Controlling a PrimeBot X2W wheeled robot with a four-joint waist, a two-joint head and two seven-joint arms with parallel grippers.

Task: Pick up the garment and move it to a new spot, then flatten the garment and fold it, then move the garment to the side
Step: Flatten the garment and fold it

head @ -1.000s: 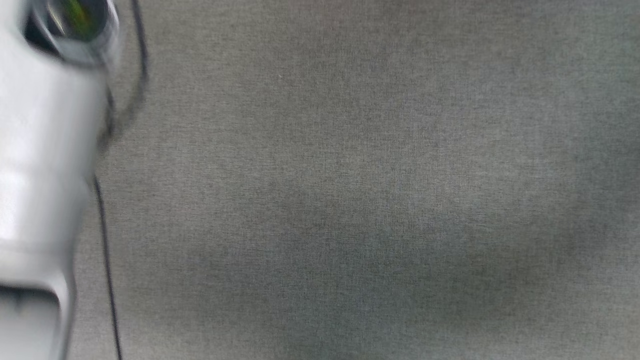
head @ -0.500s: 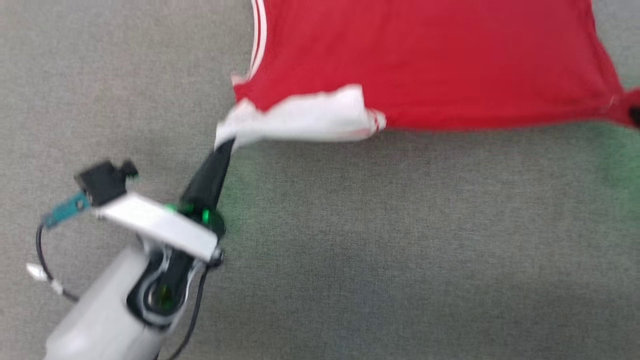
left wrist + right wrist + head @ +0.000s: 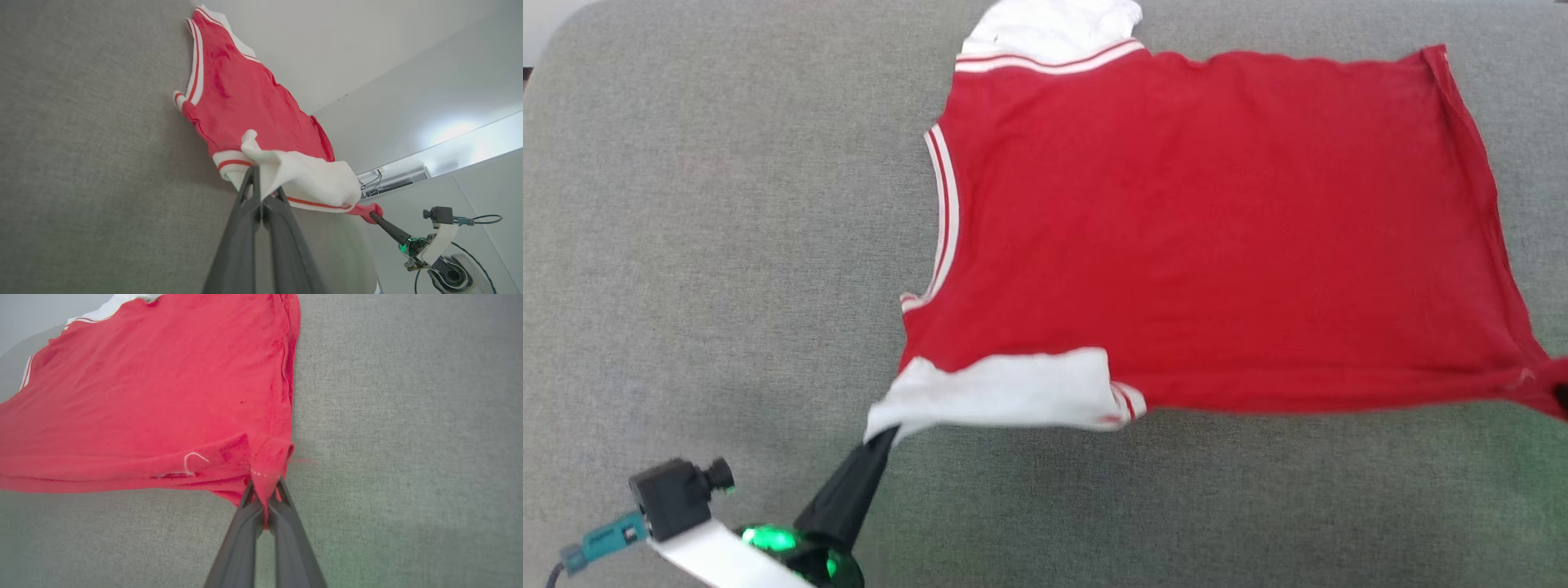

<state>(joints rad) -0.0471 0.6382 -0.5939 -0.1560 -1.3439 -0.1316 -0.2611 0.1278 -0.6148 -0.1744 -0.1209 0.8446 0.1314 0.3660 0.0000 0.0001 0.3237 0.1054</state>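
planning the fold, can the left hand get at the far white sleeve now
Probably not yet: the left hand is shut on the near white sleeve, and the far white sleeve lies beyond the jersey's far edge. The way looks free, but it must let go first.

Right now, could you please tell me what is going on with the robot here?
The robot is handling a red garment with both arms on a grey fabric surface. Its left fingers are shut on the near white sleeve, and its right fingers are shut on a red hem corner. The garment lies spread mostly flat, plain side up, its near edge looking stretched between the two grips. It is not yet folded.
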